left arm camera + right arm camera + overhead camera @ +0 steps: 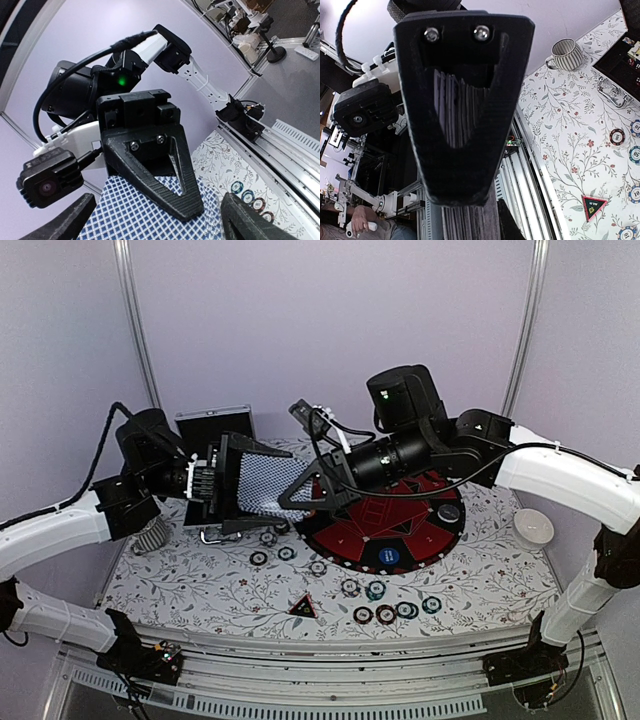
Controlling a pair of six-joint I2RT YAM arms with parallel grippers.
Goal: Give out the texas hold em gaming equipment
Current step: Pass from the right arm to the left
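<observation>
Both arms meet mid-air above the back-left of the floral-patterned desk (200, 585), sharing one deck of blue-and-white checked-back playing cards (140, 220). The deck is off the desk, lying roughly flat between the two wrists.

The left gripper (278, 488) has its fingers (75, 220) spread to the deck's width, one against each long edge, so it grips the deck. On the right gripper (295, 498), the black triangular fingers (150, 165) are clamped on the deck's far end from above and below. The card edges show between them in the right wrist view.

The rest of the set:
- Small round striped-edge poker chips (386, 614) are scattered along the desk's near half, mostly teal and red.
- A small red-black triangle (302, 608) lies flat near the front edge, just left of the chips.
- A blue round button (388, 556) and a black round button (449, 512) sit on the large round red-and-black mat (350, 535).

Off to the sides:
- A white bowl (533, 527) is at the right of the mat.
- A striped grey mug (565, 52) is at the desk's left edge.
- A silver-edged black case (215, 425) is at the back left.
</observation>
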